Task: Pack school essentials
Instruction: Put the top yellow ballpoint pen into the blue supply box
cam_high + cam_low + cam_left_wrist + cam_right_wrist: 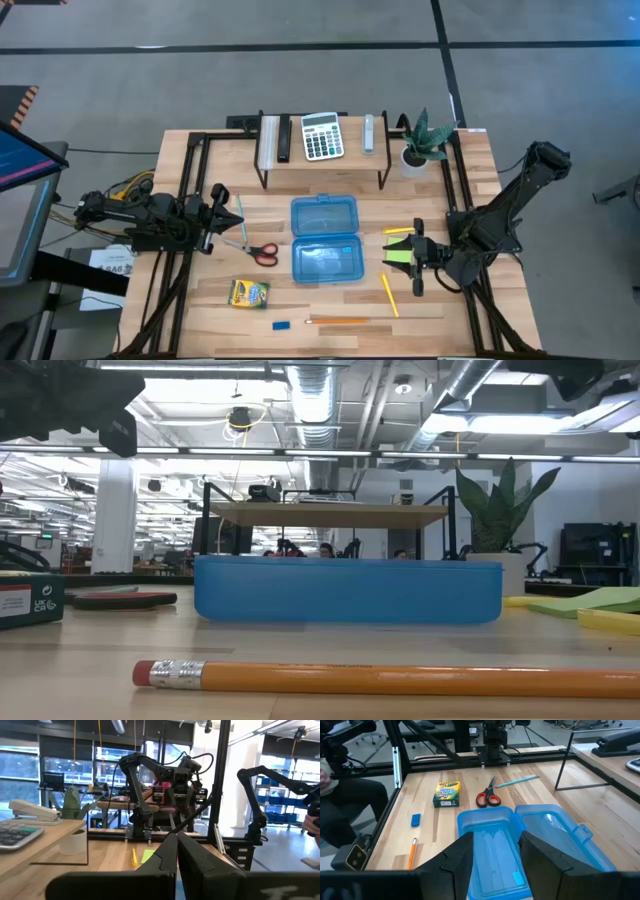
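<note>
A grey concrete floor crossed by dark lines is seen around a pale wooden table (200,300) in the high view; in the low view an open hall with ceiling ducts and strip lights lies behind it. At the table's far edge stands a raised wooden shelf (322,160) carrying a grey calculator (321,136), with a potted plant (420,145) just beside its right end.

The blue translucent case (324,240) lies open in the middle of the table and serves as the landmark. Left of the case the left gripper (222,214) is held above the table, its fingers fully closed and nothing held. Right of the case the right gripper (416,258) hangs over the green and yellow sticky notes (398,255), its fingers partly open and empty.

An orange pencil (338,321) lies near the front edge, in front of the case, its long axis running left to right. A yellow pencil (389,294) lies front-right of the case, running diagonally. The yellow crayon box (249,293) sits front-left of the case. The red-handled scissors (262,252) lie just left of the case, handles toward it and blades pointing left. A tiny blue eraser (281,324) rests front-left of the case, near the orange pencil's left end.
</note>
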